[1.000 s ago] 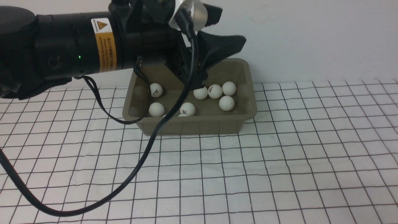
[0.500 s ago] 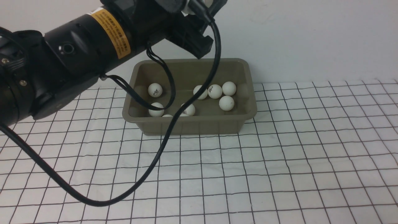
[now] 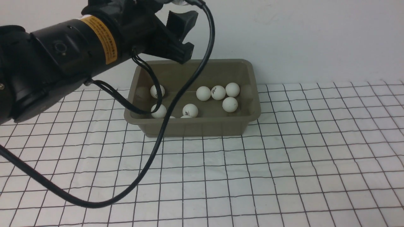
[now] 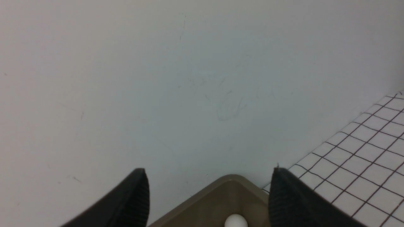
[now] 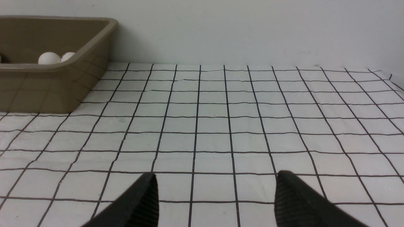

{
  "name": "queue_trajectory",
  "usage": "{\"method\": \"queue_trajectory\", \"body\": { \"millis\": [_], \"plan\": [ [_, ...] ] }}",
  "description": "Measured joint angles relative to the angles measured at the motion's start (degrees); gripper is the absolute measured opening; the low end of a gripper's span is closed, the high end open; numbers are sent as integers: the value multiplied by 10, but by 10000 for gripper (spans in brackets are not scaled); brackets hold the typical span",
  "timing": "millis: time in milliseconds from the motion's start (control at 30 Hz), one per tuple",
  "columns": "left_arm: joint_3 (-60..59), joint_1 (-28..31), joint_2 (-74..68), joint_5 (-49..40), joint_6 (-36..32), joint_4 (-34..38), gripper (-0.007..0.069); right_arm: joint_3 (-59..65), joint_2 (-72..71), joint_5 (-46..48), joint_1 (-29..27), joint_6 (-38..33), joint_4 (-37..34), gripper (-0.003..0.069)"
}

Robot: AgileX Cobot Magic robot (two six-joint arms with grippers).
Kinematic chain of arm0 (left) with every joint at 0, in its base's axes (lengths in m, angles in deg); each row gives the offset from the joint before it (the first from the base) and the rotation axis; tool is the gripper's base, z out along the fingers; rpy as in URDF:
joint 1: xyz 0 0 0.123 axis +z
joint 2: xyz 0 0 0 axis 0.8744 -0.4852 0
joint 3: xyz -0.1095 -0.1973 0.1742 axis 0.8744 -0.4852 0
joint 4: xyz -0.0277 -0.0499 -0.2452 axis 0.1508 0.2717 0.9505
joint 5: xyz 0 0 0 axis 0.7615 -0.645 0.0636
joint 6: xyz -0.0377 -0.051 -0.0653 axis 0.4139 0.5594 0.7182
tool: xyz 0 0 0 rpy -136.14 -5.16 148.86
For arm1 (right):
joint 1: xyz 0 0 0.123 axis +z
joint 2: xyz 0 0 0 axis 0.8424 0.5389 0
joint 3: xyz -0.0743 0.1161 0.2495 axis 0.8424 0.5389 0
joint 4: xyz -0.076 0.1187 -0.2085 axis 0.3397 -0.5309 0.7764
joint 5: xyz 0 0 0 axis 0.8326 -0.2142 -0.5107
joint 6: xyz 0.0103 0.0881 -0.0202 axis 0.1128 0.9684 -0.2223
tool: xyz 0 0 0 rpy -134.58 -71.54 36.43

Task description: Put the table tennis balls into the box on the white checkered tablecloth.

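Above the box's back-left corner, the left gripper [image 4: 208,192] hangs with its two black fingers [image 4: 132,201] spread wide apart and nothing between them; its own camera looks past the tips at the bare wall, with only a corner of the box [image 4: 232,186] and one ball [image 4: 236,220] below. From that gripper the box [image 3: 195,126] lies down and slightly to the robot's right, its long axis running across the table, side to side, parallel to the wall behind. The right gripper [image 5: 214,201] is also spread and empty, held low over the white checkered tablecloth [image 5: 221,126], with the box well off to its left, so the left arm is plainly the nearer one to the box. Inside the box lie the table tennis balls [image 3: 217,93]: a cluster of four toward the right half, two along the left wall, one near the middle, and the tops of two more peeking over the front rim. No ball shows on the cloth in any view, so the filling looks finished, and the likely next move is simply to draw the left arm clear.
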State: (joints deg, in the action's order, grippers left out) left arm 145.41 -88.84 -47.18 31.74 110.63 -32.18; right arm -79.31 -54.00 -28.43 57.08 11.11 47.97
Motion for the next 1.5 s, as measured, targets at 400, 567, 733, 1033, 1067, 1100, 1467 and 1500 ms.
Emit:
{"method": "queue_trajectory", "body": {
  "millis": [400,567,733,1033,1067,1100,1467,1500],
  "plan": [
    [-1,-1,79,-32,27,6,459,0,0,0,0,0,0,451],
    [-1,-1,133,-149,-108,148,459,0,0,0,0,0,0,451],
    [-1,-1,184,-273,-290,279,459,0,0,0,0,0,0,451],
    [-1,0,303,-502,-451,444,459,0,0,0,0,0,0,451],
    [-1,5,313,-521,-450,450,459,0,0,0,0,0,0,451],
    [-1,15,329,-544,-446,464,459,0,0,0,0,0,0,451],
    [-203,169,489,-510,-436,552,459,0,0,0,0,0,0,451],
    [-233,183,507,-495,-437,554,459,0,0,0,0,0,0,451]
  ]
}}
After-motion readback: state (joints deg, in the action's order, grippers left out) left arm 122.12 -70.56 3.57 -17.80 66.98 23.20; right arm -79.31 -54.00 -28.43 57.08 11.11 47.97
